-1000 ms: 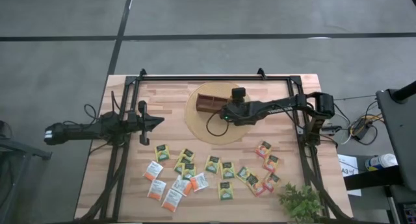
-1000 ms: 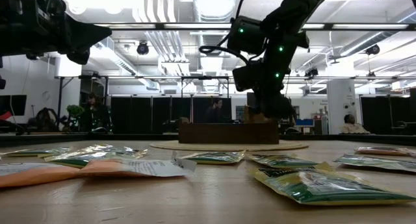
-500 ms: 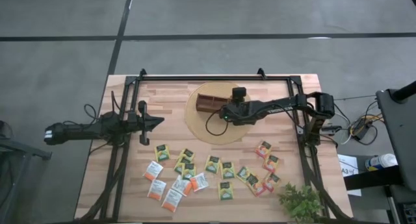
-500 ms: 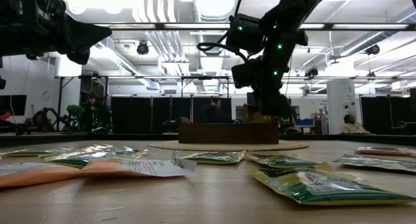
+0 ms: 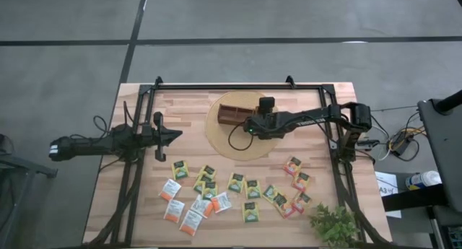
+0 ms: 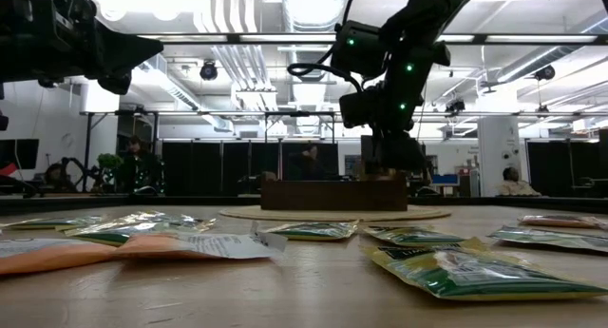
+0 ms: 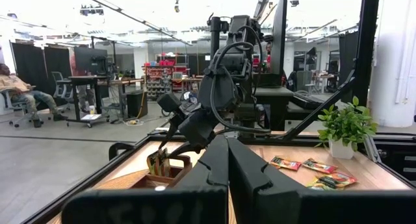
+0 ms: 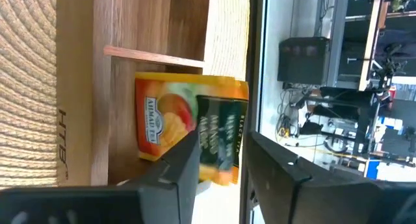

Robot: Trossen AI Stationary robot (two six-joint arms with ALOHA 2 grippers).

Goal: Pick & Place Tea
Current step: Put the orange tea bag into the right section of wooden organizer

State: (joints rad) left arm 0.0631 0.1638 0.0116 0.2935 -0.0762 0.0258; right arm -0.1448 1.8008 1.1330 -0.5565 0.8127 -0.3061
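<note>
Compared with a second before, the right gripper (image 5: 257, 116) had shifted only slightly above the wooden tray (image 5: 232, 114), and its fingers, closed earlier, had begun to part. The left arm and the packets on the table looked unchanged.

In the right wrist view the two dark fingers (image 8: 179, 165) stood a little apart, with a narrow gap between them. Just beyond the tips an orange-red tea packet (image 8: 188, 123) lay in one compartment of the tray, beside a thin wooden divider (image 8: 153, 55). The fingertips overlapped the packet's near edge in that picture; whether they were touching it or had let go could not quite be told. The tray sat on a round woven mat (image 5: 234, 144).

The left gripper (image 5: 175, 134) hung at the left side of the table, well apart from the tray, its fingers (image 7: 218, 165) pressed together and holding nothing.

The rest of the tea packets (image 5: 216, 195) lay scattered flat along the near half of the table (image 5: 180, 108), white-and-orange ones towards the left, green ones in the middle and orange-red ones (image 5: 296, 184) towards the right, near a small potted plant (image 5: 333, 224).
</note>
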